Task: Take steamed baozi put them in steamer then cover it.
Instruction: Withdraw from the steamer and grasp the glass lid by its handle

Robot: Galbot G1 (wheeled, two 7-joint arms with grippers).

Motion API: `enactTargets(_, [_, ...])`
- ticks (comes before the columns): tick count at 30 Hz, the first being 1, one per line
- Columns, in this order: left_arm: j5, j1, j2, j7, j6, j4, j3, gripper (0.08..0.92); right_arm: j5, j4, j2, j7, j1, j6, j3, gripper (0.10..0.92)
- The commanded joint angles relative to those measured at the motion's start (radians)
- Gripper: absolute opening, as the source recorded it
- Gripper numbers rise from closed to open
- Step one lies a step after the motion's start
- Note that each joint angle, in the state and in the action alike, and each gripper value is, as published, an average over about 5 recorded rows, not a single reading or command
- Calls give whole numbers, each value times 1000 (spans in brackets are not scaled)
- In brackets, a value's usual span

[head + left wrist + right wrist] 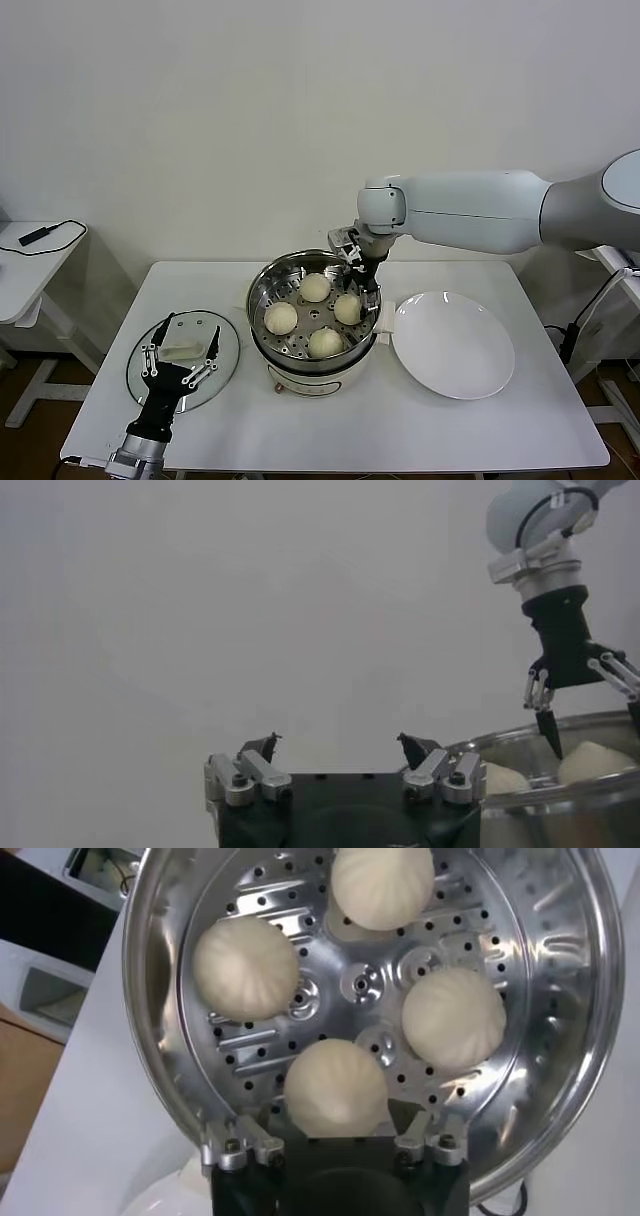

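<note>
The steamer (262,290) stands mid-table with four baozi on its perforated tray: back (315,287), right (347,308), left (281,318) and front (325,342). My right gripper (365,288) is open just above the right baozi. In the right wrist view (337,1120) its fingers stand spread on either side of that bun (335,1086), which rests on the tray. The cover (222,340) lies flat on the table left of the steamer. My left gripper (180,352) is open over its white handle (183,348). The left wrist view (338,745) does not show the cover.
A flat white plate (452,345) lies right of the steamer, with nothing on it. A small side table (30,260) with a black cable stands at far left. The left wrist view shows the steamer's rim (560,795) and my right gripper (595,730).
</note>
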Motion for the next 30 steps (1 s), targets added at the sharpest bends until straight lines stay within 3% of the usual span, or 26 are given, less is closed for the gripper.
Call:
enactTargets(1, [38,-11,5,-17,3,1,0,823,13,107,-124,102,3,51,198,820])
enactTargets(4, [88,-29,9,-39,4,8,1,823,61,173,-206,344,-21,130,290,822])
enactTargets(11, [186,-77,27,-92,52,0,16,823,52,302,-412,1171,-302,336,581,823])
enactTargets(14, [247,-97,38,-131,87,0,30,823,-17,329,-487,1369,-500,426,752,823])
enactTargets(17, [315,-110,49,-180,120,2,48,823,-101,351,-547,1451,-744,495,965,823])
enactTargets(22, [376,-119,55,-201,124,17,58,823,-212,348,-551,1442,-1165,577,1394,823])
enactTargets(30, [407,-121,62,-199,101,45,49,823,-416,295,-221,1362,-1693,682,1984,823])
